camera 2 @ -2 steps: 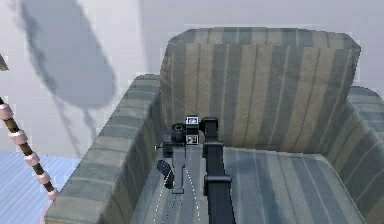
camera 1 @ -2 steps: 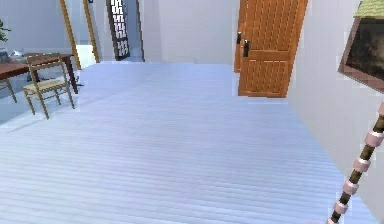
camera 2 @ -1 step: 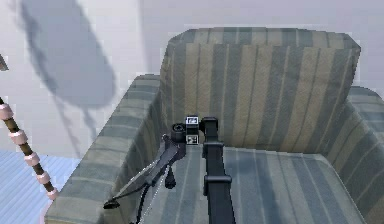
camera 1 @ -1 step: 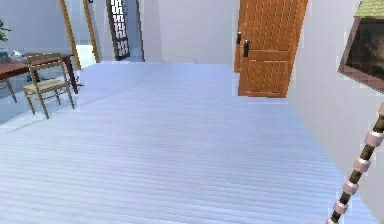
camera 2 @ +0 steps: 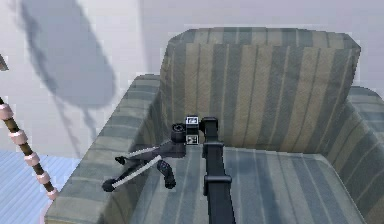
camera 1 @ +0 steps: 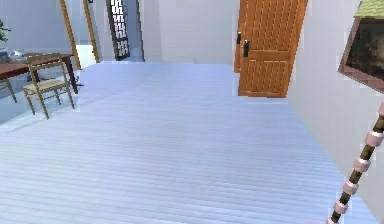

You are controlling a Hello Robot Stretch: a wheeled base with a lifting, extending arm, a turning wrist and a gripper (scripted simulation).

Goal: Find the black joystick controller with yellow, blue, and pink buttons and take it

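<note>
Black joystick controller with yellow, blue and pink buttons: place impossible to tell, and likewise heading and long axis, so no guessing.

Biggest thing first: pale blue-white planked floor, wide across the forward view, plain pale walls behind.

Over in the arm side view, one grey-green striped fabric armchair: broad back, two padded armrests, seat cushion facing the camera, set against a white wall.

In the forward view:
- One orange-brown panelled wooden door, right of middle, dark handle on its left edge.
- One dark latticed panel, far back, left of middle.
- One dark wooden table at the left edge, one wooden chair with a pale woven seat just beside it.
- One framed picture on the right-hand wall, cut by the edge.
- One thin pole banded brown and pink at the lower right.

Same banding on a pole at the arm side view's left edge, beside the armchair's armrest.

Arm side view also brings the arm: one dark square bar rising over the seat cushion. Two small white squares with black marks at its far end. Gripper left of them, two thin fingers slanting down-left above the cushion, near the armrest.

Fingers' state: open. Holding anything or not: nothing, cushion right behind.
</note>
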